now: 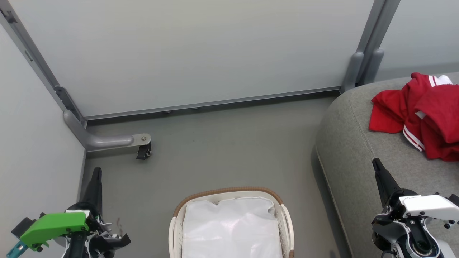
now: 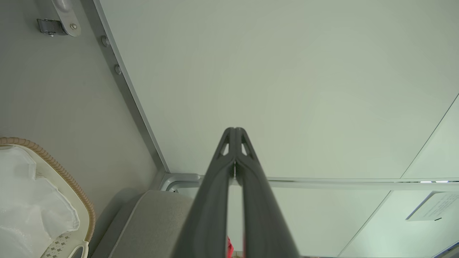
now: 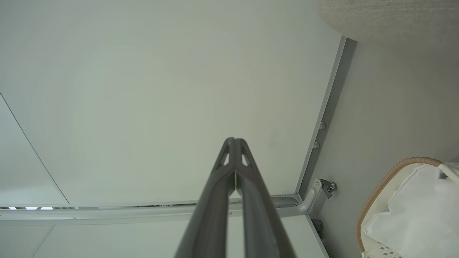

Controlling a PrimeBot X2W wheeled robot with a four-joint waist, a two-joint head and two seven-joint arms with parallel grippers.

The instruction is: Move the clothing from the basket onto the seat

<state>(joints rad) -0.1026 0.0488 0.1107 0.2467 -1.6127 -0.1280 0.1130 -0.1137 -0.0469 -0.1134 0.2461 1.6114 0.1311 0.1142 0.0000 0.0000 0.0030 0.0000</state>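
Note:
The clothing (image 1: 423, 114), bright red with white stripe trim, lies bunched on the grey seat (image 1: 355, 157) at the right. A sliver of red clothing (image 2: 229, 247) peeks between the left fingers in the left wrist view. The white basket (image 1: 175, 225) with its brown woven rim stands on the floor at bottom centre and holds a plain white sheet (image 1: 231, 229). My left gripper (image 1: 96, 171) is at the lower left, shut and empty, left of the basket. My right gripper (image 1: 375, 163) is shut and empty above the seat's front part. Both wrist views show closed fingertips (image 2: 235, 129), (image 3: 235, 139).
Pale partition walls (image 1: 200, 50) with grey frames close off the back and left. A grey foot with a black caster (image 1: 143, 150) juts onto the floor at the left. Open grey floor (image 1: 233, 147) lies between the basket, the wall and the seat.

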